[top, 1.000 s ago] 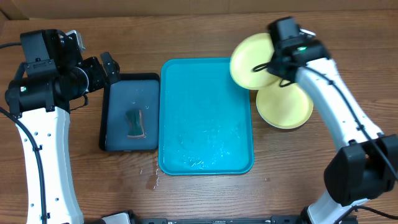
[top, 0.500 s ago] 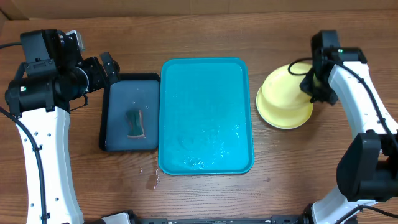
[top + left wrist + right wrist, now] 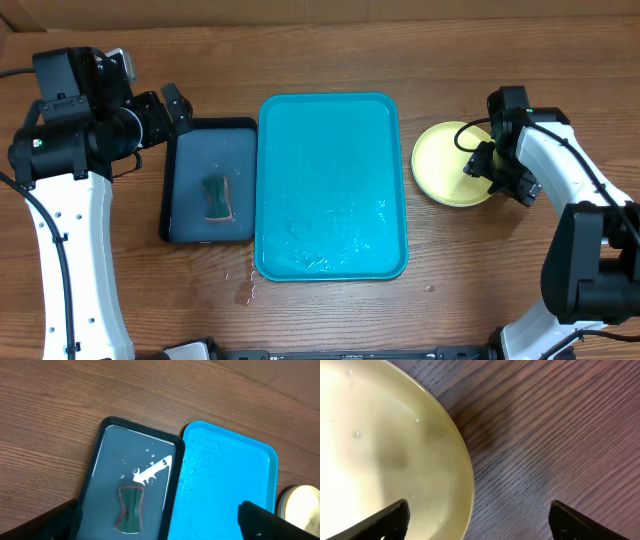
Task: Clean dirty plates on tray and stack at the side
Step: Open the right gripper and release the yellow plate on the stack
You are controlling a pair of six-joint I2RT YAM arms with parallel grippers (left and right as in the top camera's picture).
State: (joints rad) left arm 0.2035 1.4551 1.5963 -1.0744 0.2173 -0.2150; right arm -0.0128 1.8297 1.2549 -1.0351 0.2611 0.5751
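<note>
My right tool [image 3: 485, 167], fingers apart and empty, hangs over the right rim of the yellow-green plate [image 3: 445, 165], which sits on the table [image 3: 460, 280] just right of the teal tray [image 3: 330, 130], so the plate lies to the tool's left, well apart from my left tool [image 3: 172, 108], also spread.

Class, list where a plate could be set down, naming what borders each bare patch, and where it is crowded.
The teal tray is bare throughout, though wet. Bare table lies in front of both trays and behind them. Crowded: the yellow plate by the right gripper, and the navy tray with its sponge.
</note>
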